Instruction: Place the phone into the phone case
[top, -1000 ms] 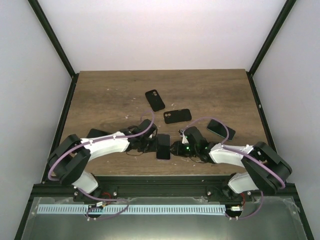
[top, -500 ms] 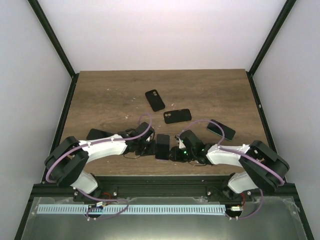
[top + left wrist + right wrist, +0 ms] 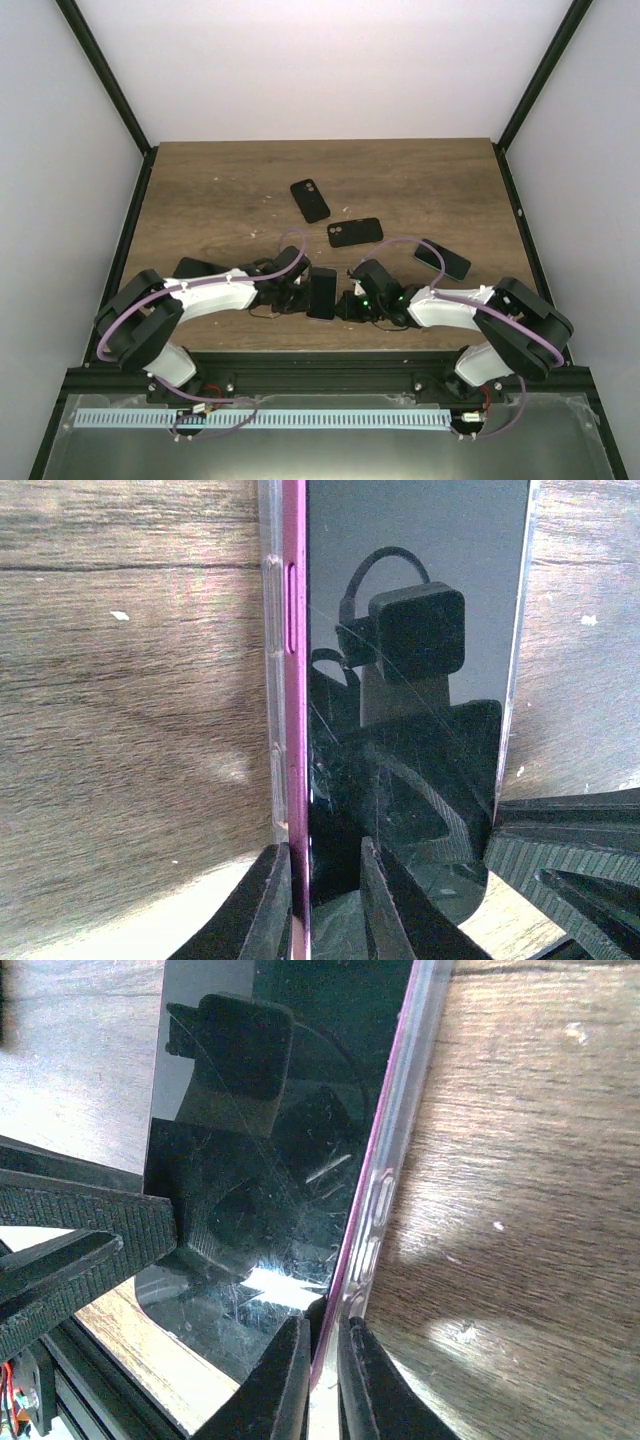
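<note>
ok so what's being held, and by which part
The left tool and right tool each pinch one long edge of the phone, with the phone case rim alongside.

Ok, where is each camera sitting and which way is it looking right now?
Top external: above and behind the bases, looking down the table; left arm and right arm show.
Left wrist: looks along the left fingers at the phone.
Right wrist: looks along the right fingers at the phone's other edge.
Shared: both wrist views show the phone and the phone case.
</note>
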You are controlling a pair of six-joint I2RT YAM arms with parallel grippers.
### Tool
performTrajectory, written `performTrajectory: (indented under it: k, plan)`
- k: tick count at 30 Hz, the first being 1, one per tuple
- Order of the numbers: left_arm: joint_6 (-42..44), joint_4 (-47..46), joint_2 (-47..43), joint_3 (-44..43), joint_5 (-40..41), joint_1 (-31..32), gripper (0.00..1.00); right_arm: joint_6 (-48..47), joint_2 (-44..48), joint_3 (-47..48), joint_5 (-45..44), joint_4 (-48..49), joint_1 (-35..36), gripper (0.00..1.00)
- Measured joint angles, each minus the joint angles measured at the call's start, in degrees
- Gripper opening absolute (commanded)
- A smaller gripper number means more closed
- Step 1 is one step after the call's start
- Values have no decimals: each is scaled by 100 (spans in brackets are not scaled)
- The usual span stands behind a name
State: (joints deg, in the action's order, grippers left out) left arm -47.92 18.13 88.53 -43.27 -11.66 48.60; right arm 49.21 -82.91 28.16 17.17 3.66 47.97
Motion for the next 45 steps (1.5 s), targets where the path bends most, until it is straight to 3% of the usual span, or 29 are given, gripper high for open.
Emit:
performTrajectory:
  k: [5,11,16,24,33,45]
  plan:
    - [-87,-42,-50,37,0,-4,27,-9,13,-4,-144,70,0,7]
    - [-129,-157,-146,107,-94,-118,32,-63,210,-70,-474,15,57,31]
    - [-2,-175,-254,85,-107,-332,33,-55,802,-122,-684,-61,4,39]
    - [184,-181,-20,68,-85,-352,26,-46,813,-122,-601,223,-269,42]
    - [264,-328,66,63,-155,-363,17,85,168,-173,-260,754,-326,46]
    - [146,-949,-83,490,-426,-514,15,476,-365,-216,313,1587,-376,55]
